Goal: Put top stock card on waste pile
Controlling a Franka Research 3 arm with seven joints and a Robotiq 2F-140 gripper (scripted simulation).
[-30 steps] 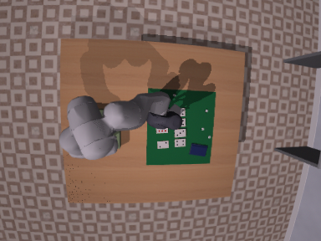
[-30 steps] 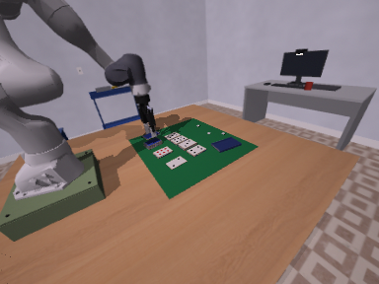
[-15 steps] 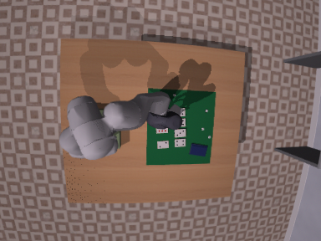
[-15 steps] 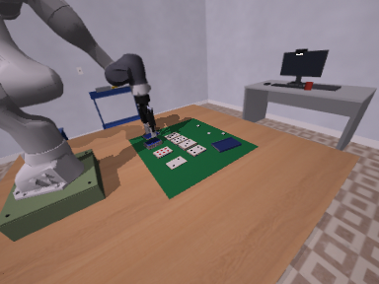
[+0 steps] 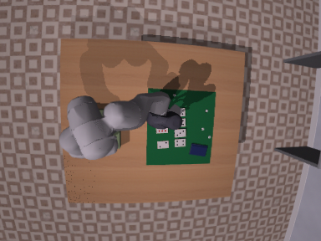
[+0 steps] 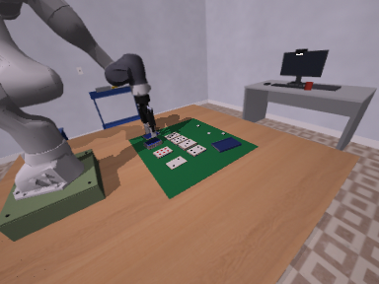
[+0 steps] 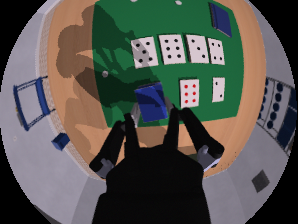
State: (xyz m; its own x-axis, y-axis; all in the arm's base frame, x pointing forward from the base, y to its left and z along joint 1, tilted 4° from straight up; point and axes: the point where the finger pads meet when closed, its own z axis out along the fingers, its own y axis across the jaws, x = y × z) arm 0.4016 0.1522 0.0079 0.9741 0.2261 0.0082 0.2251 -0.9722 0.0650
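The gripper is shut on a blue face-down card, with one fingertip at each long edge. The card looks slightly turned against the rows and a little above the stock; the height of the gap is hard to tell. In the wrist view the card hides most of the stock. The waste pile, topped by a card with red pips, lies beside the stock in the nearest row. In the top view the hand covers the stock.
A card with two pips lies past the waste pile. Several face-up cards form the row behind, including one. A dark blue block and small pale pieces lie farther out on the green mat.
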